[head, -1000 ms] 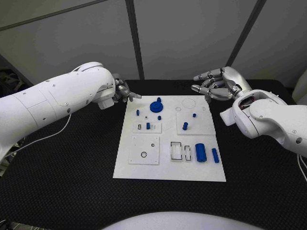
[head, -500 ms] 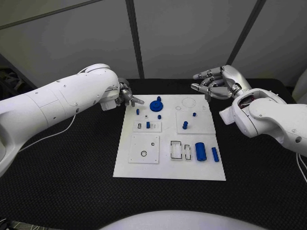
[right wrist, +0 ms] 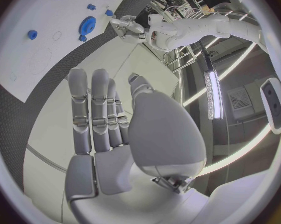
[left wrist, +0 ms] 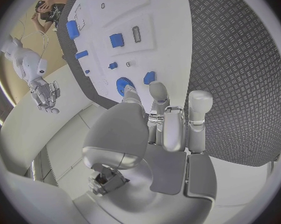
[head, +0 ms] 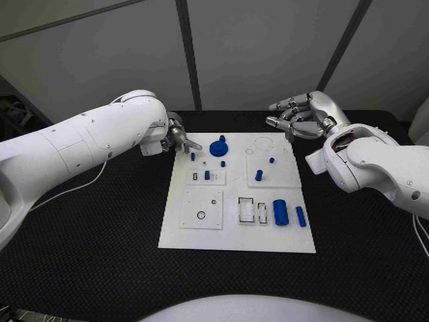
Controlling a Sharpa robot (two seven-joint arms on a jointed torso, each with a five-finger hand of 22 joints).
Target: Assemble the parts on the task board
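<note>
The white task board [head: 238, 231] lies in the middle of the black table. A blue gear [head: 219, 149] stands near its far edge, with several small blue pegs [head: 259, 176] around it. Two blue cylinders [head: 280, 212] lie near its right edge. My left hand [head: 179, 138] hovers at the board's far left corner, fingers drawn together and holding nothing. In the left wrist view its fingertips [left wrist: 158, 90] point at the gear [left wrist: 122, 84] and a small peg [left wrist: 149, 77]. My right hand [head: 301, 118] is raised beyond the board's far right corner; its fingers [right wrist: 90, 109] hold nothing.
Empty outlined slots [head: 245, 210] and a round recess [head: 263, 143] mark the board. Black mat [head: 89, 228] surrounds it on all sides. Grey wall panels stand behind the table's far edge.
My left arm has swung a little to the right, bringing its hand closer to the board's far left corner. The right hand has barely moved.
</note>
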